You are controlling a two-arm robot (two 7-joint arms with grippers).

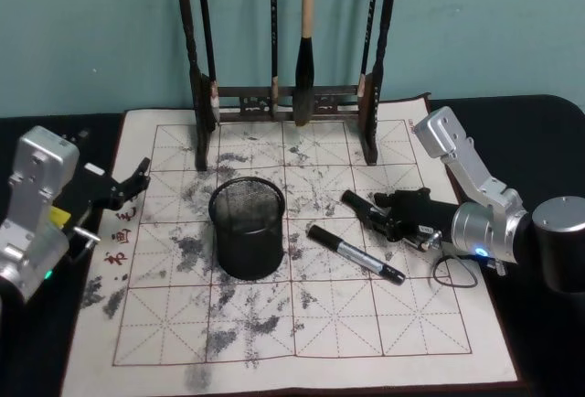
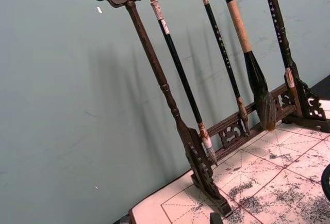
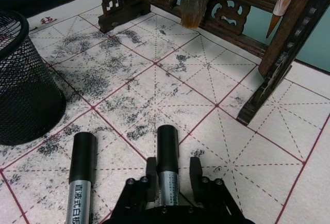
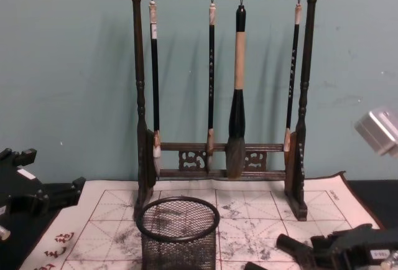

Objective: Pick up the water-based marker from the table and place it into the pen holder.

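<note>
My right gripper [image 1: 379, 217] is open around a black and silver water-based marker [image 1: 358, 205], low over the cream cloth to the right of the pen holder [image 1: 247, 225]. In the right wrist view the marker [image 3: 168, 162] sits between the two fingers [image 3: 151, 175], its black cap pointing towards the brush rack. A second marker [image 1: 356, 253] lies flat on the cloth just in front of it, also seen beside the gripper [image 3: 82, 177]. The black mesh pen holder [image 4: 178, 232] stands upright and holds nothing. My left gripper [image 1: 135, 180] hangs open at the cloth's left edge.
A tall dark wooden rack [image 1: 288, 49] of hanging calligraphy brushes stands at the back of the ink-stained gridded cloth [image 1: 302, 324]. The black table [image 1: 539, 132] shows around the cloth. A teal wall closes off the back.
</note>
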